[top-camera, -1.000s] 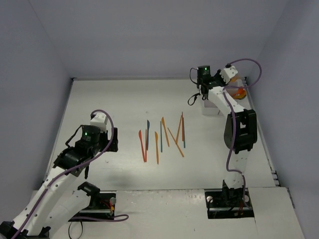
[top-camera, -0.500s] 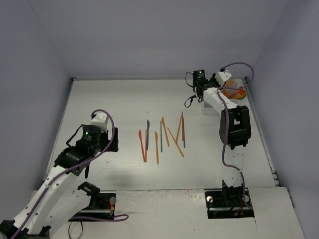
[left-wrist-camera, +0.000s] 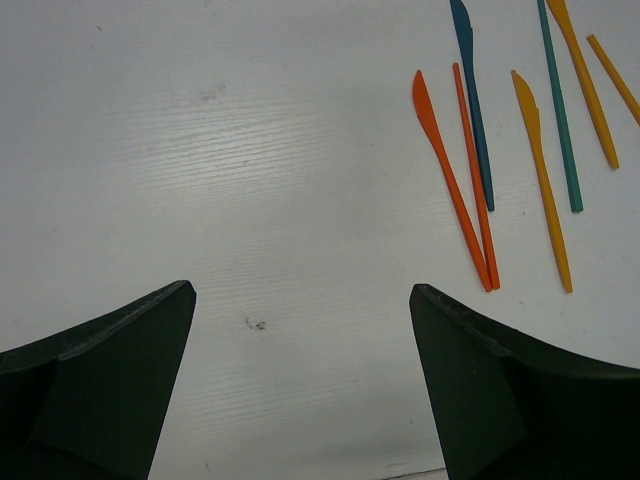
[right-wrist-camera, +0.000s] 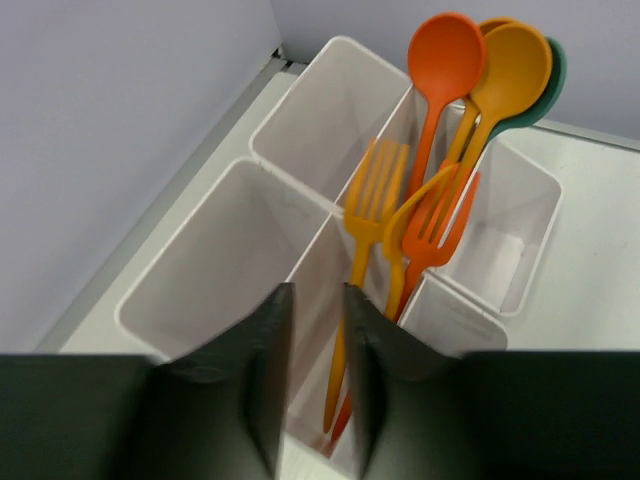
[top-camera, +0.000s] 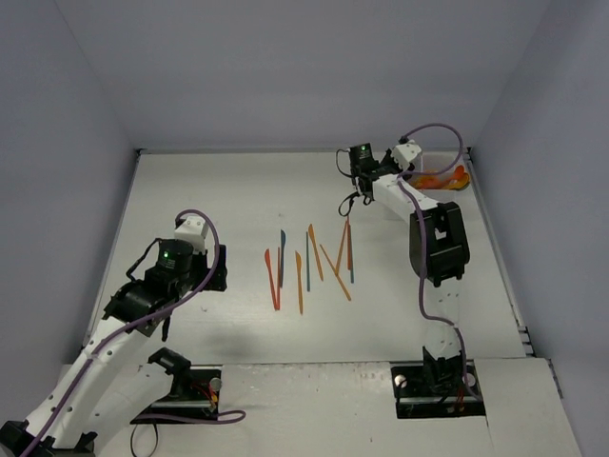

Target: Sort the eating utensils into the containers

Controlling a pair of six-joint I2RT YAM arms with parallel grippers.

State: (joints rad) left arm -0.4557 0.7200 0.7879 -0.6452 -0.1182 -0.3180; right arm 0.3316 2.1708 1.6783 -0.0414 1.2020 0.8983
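The right gripper [right-wrist-camera: 318, 288] is seen with its jaws parted by only a narrow slit, poised above the white plastic six-compartment tray [right-wrist-camera: 205, 250]. No utensil is seen clamped. The handle of a yellow plastic fork [right-wrist-camera: 372, 190] standing in a compartment is glimpsed through the slit, and contact cannot be judged. The left gripper [left-wrist-camera: 300, 288] is spread wide and empty over the white table [left-wrist-camera: 200, 150], which is enclosed by pale lilac walls [top-camera: 285, 67]. In the top view the tray is placed at 2 o'clock, largely hidden by the right arm, and the loose orange, red and teal-blue plastic utensils [top-camera: 309, 262] are laid in a row at the centre. In the right wrist view are an orange-red plastic fork [right-wrist-camera: 440, 225], an orange plastic spoon [right-wrist-camera: 445, 55], a yellow plastic spoon [right-wrist-camera: 512, 60] and a teal plastic spoon [right-wrist-camera: 556, 70] shown upright in the tray
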